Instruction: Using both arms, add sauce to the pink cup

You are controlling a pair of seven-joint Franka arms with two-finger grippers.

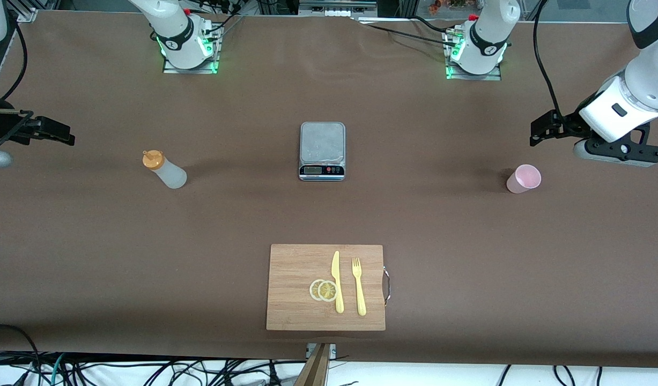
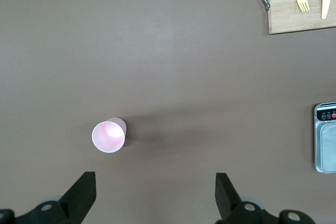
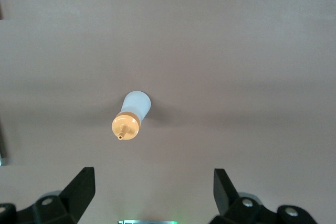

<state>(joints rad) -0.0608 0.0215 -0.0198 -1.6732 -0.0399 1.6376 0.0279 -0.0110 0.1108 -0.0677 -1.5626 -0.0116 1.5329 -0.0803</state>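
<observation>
nothing done yet: we hang both jaws wide and empty, left gripper (image 2: 155, 195) above the pink cup (image 2: 108, 136), right gripper (image 3: 152, 192) above the sauce bottle (image 3: 131, 116); grasping and pouring remain.

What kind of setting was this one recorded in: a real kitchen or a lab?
Most likely a lab bench staged as a kitchen. Two arms are bolted to a table under brown covering, loose cables hang at its edge, and the props are few: a scale, a cutting board, a sauce bottle and a pink cup.

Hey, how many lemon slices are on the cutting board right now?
2. Both lemon slices lie overlapping on the wooden cutting board, touching the yellow knife; the yellow fork lies beside the knife. Nothing visibly hides more.
</observation>
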